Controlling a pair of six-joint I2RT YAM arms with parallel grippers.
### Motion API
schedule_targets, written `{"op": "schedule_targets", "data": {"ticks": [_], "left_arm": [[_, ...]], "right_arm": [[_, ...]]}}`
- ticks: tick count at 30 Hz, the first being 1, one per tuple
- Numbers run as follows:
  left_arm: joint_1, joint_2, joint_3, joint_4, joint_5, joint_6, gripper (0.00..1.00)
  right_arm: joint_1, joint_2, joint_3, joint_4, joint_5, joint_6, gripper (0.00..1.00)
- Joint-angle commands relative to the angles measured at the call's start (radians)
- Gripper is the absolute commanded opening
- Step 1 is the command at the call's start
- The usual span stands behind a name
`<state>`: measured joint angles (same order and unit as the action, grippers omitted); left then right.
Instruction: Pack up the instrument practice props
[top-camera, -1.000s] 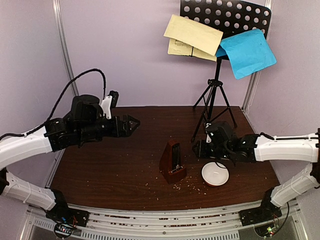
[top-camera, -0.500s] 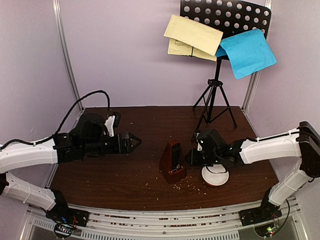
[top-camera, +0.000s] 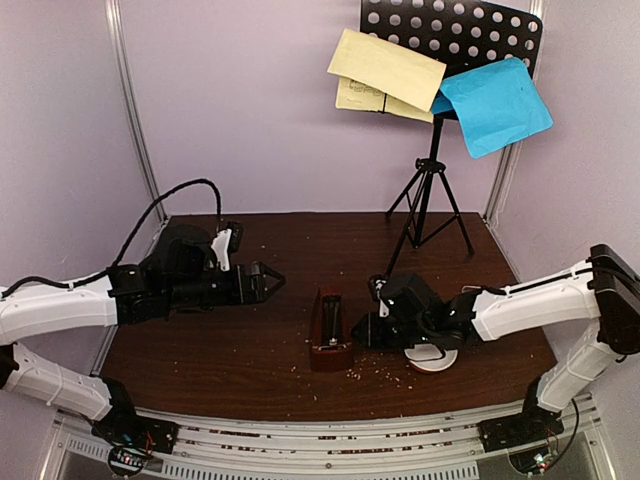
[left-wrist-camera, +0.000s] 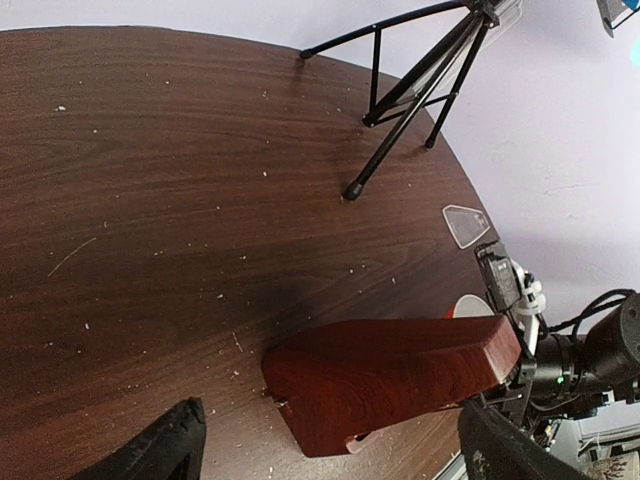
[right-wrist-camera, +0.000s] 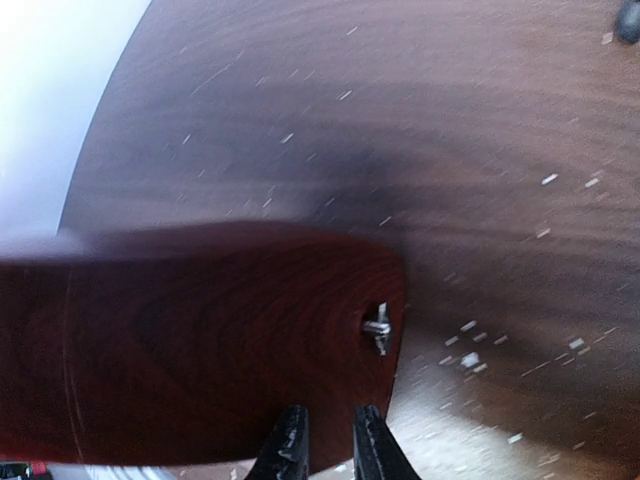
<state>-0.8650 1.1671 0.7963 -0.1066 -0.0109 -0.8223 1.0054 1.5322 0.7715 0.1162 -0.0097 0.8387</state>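
Note:
The brown pyramid metronome (top-camera: 328, 326) stands mid-table and looks tipped a little leftward. It is in the lower middle of the left wrist view (left-wrist-camera: 390, 378) and large in the right wrist view (right-wrist-camera: 200, 350), where its winding key shows. My right gripper (top-camera: 360, 330) is shut, its tips (right-wrist-camera: 328, 440) against the metronome's right side. My left gripper (top-camera: 270, 281) is wide open, hovering left of the metronome; its fingers (left-wrist-camera: 150, 450) frame it. The clear triangular cover (left-wrist-camera: 465, 225) lies flat near the black music stand (top-camera: 430, 200). Pale yellow sheets (top-camera: 385, 72) and a blue sheet (top-camera: 495, 105) rest on its perforated desk.
A small white bowl (top-camera: 432, 358) sits right of the metronome, partly under my right arm. Brown crumbs (top-camera: 385, 374) are scattered over the dark wood table (top-camera: 220, 340). Purple walls close in the back and both sides.
My right gripper has moved left and pushed the metronome leftward, turning and tipping it. My left gripper has lowered and edged slightly right toward it.

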Motion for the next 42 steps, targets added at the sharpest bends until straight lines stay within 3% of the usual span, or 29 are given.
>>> {"op": "schedule_targets", "data": {"ticks": [1, 10, 17, 22, 27, 31, 42], "left_arm": [[0.003, -0.027, 0.035, 0.012, -0.015, 0.002, 0.91], [0.002, -0.017, 0.073, 0.05, 0.105, 0.075, 0.9], [-0.062, 0.125, 0.186, 0.067, 0.143, 0.115, 0.87], [-0.138, 0.235, 0.313, -0.072, -0.032, 0.133, 0.87], [-0.177, 0.309, 0.373, -0.125, -0.088, 0.125, 0.88], [-0.19, 0.338, 0.379, -0.123, -0.088, 0.119, 0.88], [-0.225, 0.426, 0.397, -0.138, -0.132, 0.132, 0.8]], "right_arm": [[0.06, 0.022, -0.01, 0.046, -0.037, 0.04, 0.18], [0.116, -0.038, -0.021, 0.04, 0.026, 0.048, 0.24], [0.111, -0.221, -0.081, -0.074, 0.245, 0.008, 0.7], [0.082, -0.309, -0.109, -0.148, 0.332, 0.044, 0.91], [0.07, -0.323, -0.065, -0.294, 0.432, 0.107, 1.0], [0.069, -0.326, -0.036, -0.344, 0.471, 0.078, 1.0], [0.063, -0.406, -0.085, -0.278, 0.507, 0.089, 1.0]]}}
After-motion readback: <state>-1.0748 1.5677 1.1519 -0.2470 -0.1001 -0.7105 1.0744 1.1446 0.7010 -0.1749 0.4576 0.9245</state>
